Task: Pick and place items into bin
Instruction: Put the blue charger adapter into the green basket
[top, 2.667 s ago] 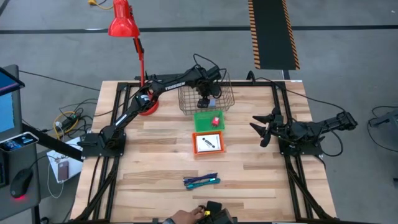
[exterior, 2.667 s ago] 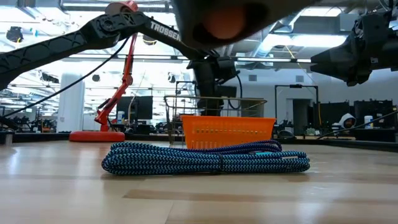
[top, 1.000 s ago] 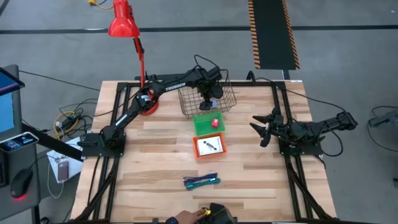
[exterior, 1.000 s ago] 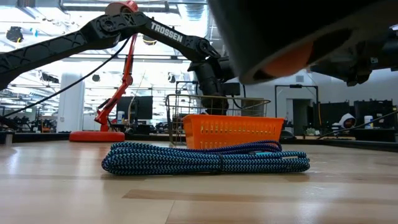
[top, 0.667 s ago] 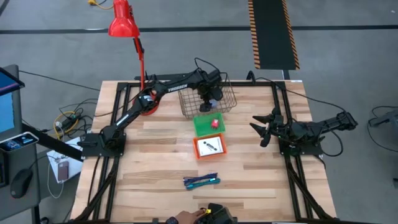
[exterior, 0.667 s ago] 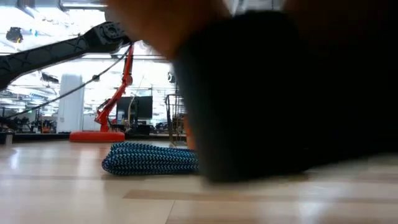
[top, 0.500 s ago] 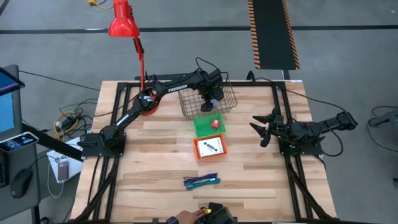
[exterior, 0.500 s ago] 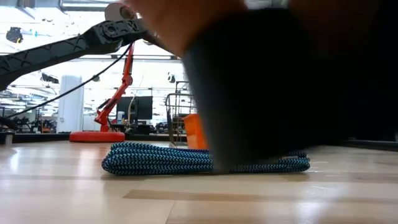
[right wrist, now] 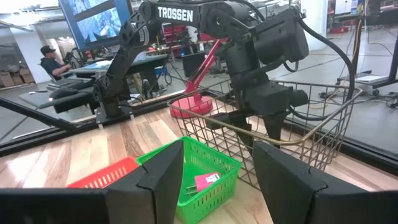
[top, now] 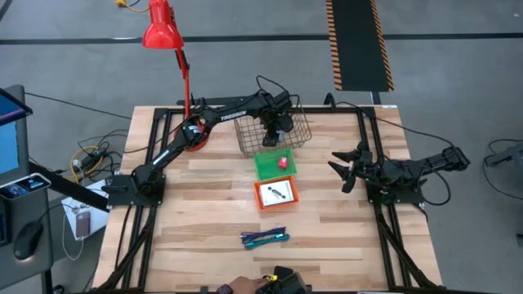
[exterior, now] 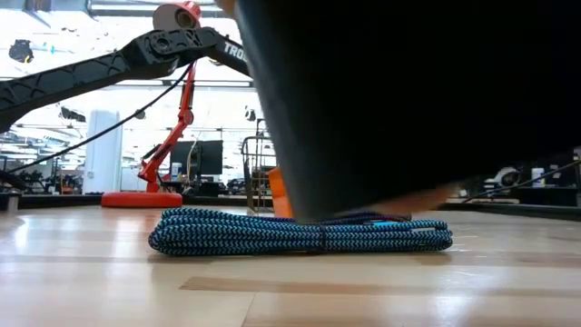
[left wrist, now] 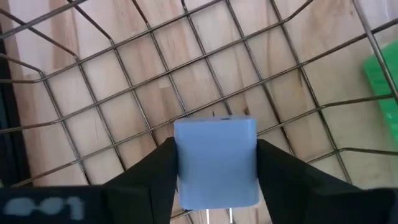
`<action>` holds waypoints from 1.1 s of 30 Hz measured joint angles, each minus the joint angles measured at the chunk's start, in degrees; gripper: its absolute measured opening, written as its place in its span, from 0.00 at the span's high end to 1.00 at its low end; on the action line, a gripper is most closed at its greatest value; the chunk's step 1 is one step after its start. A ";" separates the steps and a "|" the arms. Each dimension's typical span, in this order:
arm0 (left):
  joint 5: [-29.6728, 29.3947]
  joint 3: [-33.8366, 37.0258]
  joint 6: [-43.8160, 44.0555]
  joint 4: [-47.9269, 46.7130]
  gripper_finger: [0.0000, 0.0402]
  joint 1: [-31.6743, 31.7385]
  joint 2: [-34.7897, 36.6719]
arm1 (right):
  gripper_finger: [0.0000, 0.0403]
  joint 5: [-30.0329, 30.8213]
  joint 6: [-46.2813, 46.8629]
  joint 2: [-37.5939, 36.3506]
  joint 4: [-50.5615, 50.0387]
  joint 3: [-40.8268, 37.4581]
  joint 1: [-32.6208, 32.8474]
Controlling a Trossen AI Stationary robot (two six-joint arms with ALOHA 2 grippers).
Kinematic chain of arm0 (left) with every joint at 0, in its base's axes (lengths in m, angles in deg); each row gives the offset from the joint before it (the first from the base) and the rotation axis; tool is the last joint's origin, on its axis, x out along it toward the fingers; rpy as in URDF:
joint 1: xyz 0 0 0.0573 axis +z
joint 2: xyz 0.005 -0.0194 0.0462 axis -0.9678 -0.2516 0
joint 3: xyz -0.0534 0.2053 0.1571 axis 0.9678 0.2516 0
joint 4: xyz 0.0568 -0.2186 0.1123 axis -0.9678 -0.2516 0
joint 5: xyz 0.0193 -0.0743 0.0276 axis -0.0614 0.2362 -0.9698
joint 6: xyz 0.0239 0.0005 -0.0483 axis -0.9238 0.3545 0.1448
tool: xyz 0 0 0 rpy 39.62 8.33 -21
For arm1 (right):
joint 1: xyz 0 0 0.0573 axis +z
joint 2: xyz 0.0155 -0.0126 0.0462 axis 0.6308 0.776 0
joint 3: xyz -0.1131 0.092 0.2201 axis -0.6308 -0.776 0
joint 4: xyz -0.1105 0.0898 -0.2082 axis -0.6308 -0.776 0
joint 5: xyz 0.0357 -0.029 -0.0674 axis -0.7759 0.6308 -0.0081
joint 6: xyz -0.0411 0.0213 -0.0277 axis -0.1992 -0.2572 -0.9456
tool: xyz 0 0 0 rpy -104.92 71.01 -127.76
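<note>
My left gripper (top: 278, 128) reaches down into the wire basket (top: 300, 129) at the table's far side and is shut on a pale blue block (left wrist: 216, 158). In front of the basket stands a green tray (top: 265, 167) with a small red block (top: 283, 161). An orange tray (top: 261, 196) holds a white card with a black mark (top: 276, 192). Blue and green bundled cords lie on the table near the near edge. My right gripper (top: 343, 170) waits open at the table's right. My left gripper pinches the pale blue block by its two opposite side faces (left wrist: 181, 168), one finger (left wrist: 149, 180) on each side. The fingers come from above, pointing down into the basket. The block rests on the basket's mesh floor (left wrist: 124, 81).
A red desk lamp (top: 159, 28) stands on its base at the far left. A coiled blue braided rope (exterior: 300, 232) lies close before the low camera. A large dark thing (exterior: 408, 91) blocks most of that view. A person's hand (top: 241, 286) shows at the near edge.
The dark thing at the near edge, with the person's hand, has moved across in front of the low camera and now covers most of that view. My left gripper has stayed in the wire basket, drifting slightly lower.
</note>
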 joint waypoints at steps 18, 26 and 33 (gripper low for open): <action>-6.13 -0.20 -0.47 -3.48 0.58 -0.06 1.02 | 0.54 0.00 0.00 0.00 0.00 0.00 -0.01; -8.88 -0.22 -0.15 -3.47 0.57 -0.15 4.53 | 0.54 0.00 0.00 0.00 0.00 0.00 0.00; -10.23 -0.22 -0.16 -3.57 0.57 -1.05 8.96 | 0.54 -0.03 0.00 0.00 0.00 0.00 -0.01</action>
